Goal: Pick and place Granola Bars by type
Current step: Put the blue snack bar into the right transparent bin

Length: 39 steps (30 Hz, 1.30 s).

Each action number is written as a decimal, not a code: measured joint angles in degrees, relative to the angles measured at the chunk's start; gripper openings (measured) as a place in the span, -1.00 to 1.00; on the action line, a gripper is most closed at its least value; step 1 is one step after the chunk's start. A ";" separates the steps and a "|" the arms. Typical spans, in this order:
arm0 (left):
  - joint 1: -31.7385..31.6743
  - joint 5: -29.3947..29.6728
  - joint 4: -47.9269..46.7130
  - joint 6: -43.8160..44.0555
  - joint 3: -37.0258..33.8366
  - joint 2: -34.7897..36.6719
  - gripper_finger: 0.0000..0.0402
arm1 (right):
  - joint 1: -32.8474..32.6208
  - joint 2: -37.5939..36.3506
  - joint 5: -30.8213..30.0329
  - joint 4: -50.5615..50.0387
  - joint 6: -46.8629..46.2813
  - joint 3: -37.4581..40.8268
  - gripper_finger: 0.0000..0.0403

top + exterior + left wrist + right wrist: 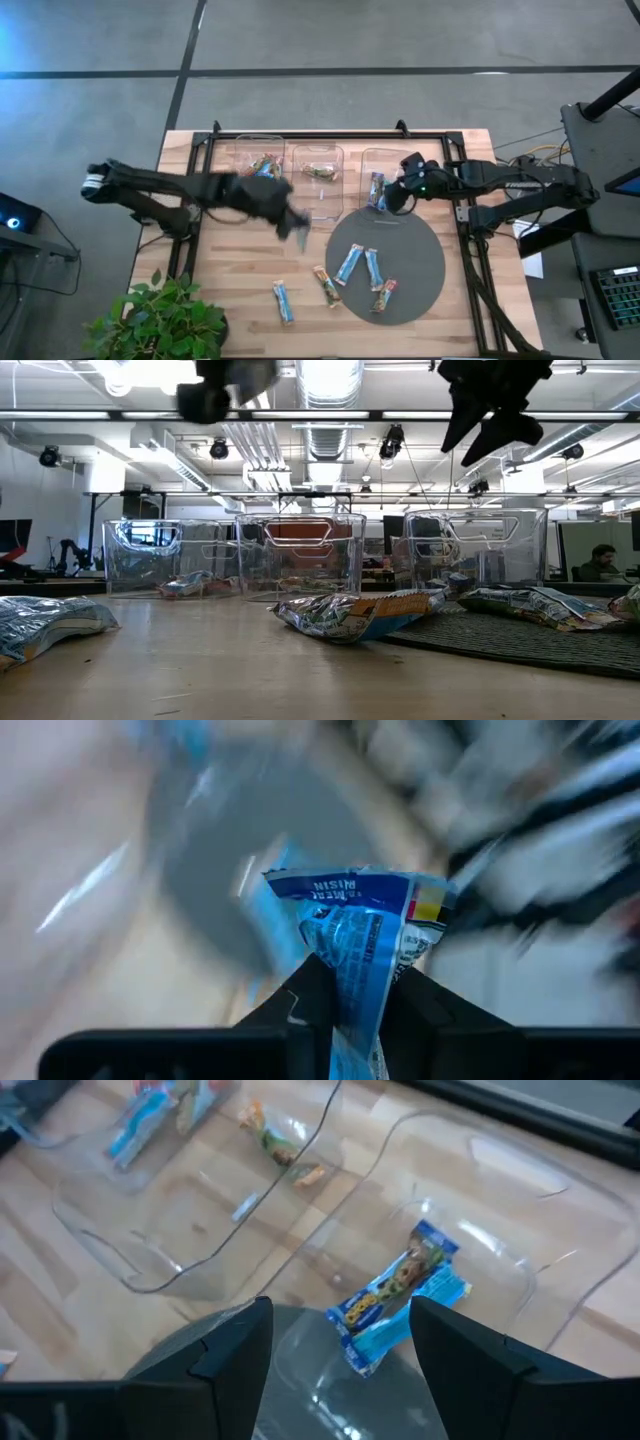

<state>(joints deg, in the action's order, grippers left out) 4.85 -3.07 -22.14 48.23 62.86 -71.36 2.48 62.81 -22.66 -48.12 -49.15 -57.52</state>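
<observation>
My left gripper [296, 226] hangs over the wood between the bins and the grey mat, blurred, shut on a light blue granola bar [360, 935]. My right gripper [390, 195] stands open and empty over the near wall of the right bin [385, 160], where a blue bar [400, 1295] lies flat. Three bars [349, 264] [373, 268] [384, 294] lie on the round grey mat [410, 250]. Two more [283, 301] [326, 286] lie on the wood near the front. My left gripper pinches the blue bar's wrapper [360, 982] between its two fingers [312, 995]. The bar runs along the fingers, and its far end [350, 885] sticks out past the tips. The fingers slant down from the table's left. The bar is lifted clear of the table.
Three clear bins stand in a row at the back: the left bin [262, 160] and the middle bin [318, 172] each hold wrapped bars. A potted plant [165, 315] stands at the near left corner. Black frame rails run along the table's sides.
</observation>
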 joint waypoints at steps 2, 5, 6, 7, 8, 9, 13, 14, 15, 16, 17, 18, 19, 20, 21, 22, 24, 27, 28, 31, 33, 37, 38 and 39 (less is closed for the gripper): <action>-4.34 -0.77 8.73 -1.19 -0.45 0.70 -0.79 | -1.03 -1.33 -2.22 -0.47 -1.17 0.00 0.11; -10.45 -4.46 18.90 -1.42 -0.49 -0.99 -0.79 | -2.91 -3.86 -7.05 -1.15 -4.39 0.00 0.11; -12.09 -6.02 21.83 -1.23 -0.46 -2.27 -0.79 | -3.47 -4.73 -8.94 -1.27 -5.50 0.00 0.11; -13.51 -7.61 24.14 -0.51 -0.33 -4.01 -0.79 | -3.97 -5.77 -10.61 -1.33 -6.60 0.00 0.11; -14.50 -9.27 26.32 0.18 -0.15 -6.00 -0.79 | -4.46 -6.60 -12.22 -1.38 -7.71 0.00 0.11; -15.23 -11.06 28.73 1.26 0.16 -8.27 -0.79 | -4.79 -7.61 -13.42 -1.37 -8.59 0.00 0.11; -16.86 -17.78 37.38 4.03 3.96 -18.50 -0.79 | -4.89 -10.50 -14.74 -1.61 -9.70 0.00 0.11; -17.07 -19.02 38.26 4.10 5.74 -20.97 -0.79 | -4.88 -10.92 -14.78 -1.68 -9.72 0.00 0.11; -17.28 -20.14 38.02 3.90 7.66 -23.16 -0.79 | -4.88 -11.37 -14.57 -1.91 -9.81 0.00 0.11; -17.44 -21.09 37.38 3.40 9.65 -25.03 -0.79 | -4.88 -11.72 -13.80 -2.54 -9.86 0.00 0.11; -17.50 -21.74 36.25 2.49 11.61 -26.65 -0.79 | -4.88 -11.89 -12.62 -3.17 -9.92 0.00 0.11; -17.52 -21.90 34.85 1.35 13.52 -27.80 -0.79 | -4.88 -11.96 -11.35 -3.48 -9.94 0.00 0.11; -17.52 -21.90 33.38 -0.07 15.36 -28.60 -0.79 | -4.88 -12.05 -9.88 -3.94 -9.96 0.00 0.11; -17.52 -21.95 32.34 -1.52 17.23 -29.33 -0.79 | -4.88 -12.07 -8.26 -4.37 -9.79 0.01 0.11; -17.52 -21.97 31.76 -3.01 19.18 -29.88 -0.79 | -4.88 -12.02 -6.35 -4.26 -9.24 0.02 0.11; -17.65 -22.01 31.11 -4.34 20.89 -30.22 -0.79 | -4.88 -11.98 -4.05 -3.70 -8.25 0.02 0.11; -18.15 -22.49 30.94 -5.93 23.93 -31.20 -0.79 | -4.88 -11.88 0.27 -2.43 -5.44 0.12 0.11; -19.50 -24.72 30.63 -5.99 26.96 -32.83 -0.79 | -5.01 -11.76 3.88 2.35 -0.66 0.37 0.11; -19.95 -25.75 30.69 -5.86 27.67 -33.27 -0.79 | -5.01 -11.76 4.71 4.66 1.16 0.37 0.11; -21.11 -28.41 30.55 -4.59 28.29 -33.87 -0.79 | -5.27 -11.76 5.78 11.28 6.47 0.37 0.11; -21.59 -29.22 30.61 -4.44 27.94 -33.66 -0.79 | -5.27 -11.60 5.15 12.12 8.03 0.37 0.11; -21.89 -29.37 30.48 -4.49 27.64 -33.52 -0.79 | -5.23 -11.11 3.01 10.48 7.07 0.42 0.13; -21.89 -29.38 30.52 -4.51 27.65 -33.52 -0.79 | -5.23 -11.06 3.02 10.74 6.12 0.42 0.16; -21.89 -29.39 30.52 -4.53 27.72 -33.50 -0.79 | -5.26 -11.04 3.06 10.78 5.61 0.42 0.20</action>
<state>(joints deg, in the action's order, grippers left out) -17.04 -32.46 8.38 43.70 90.58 -104.86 -2.77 51.77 -19.60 -37.34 -43.54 -57.10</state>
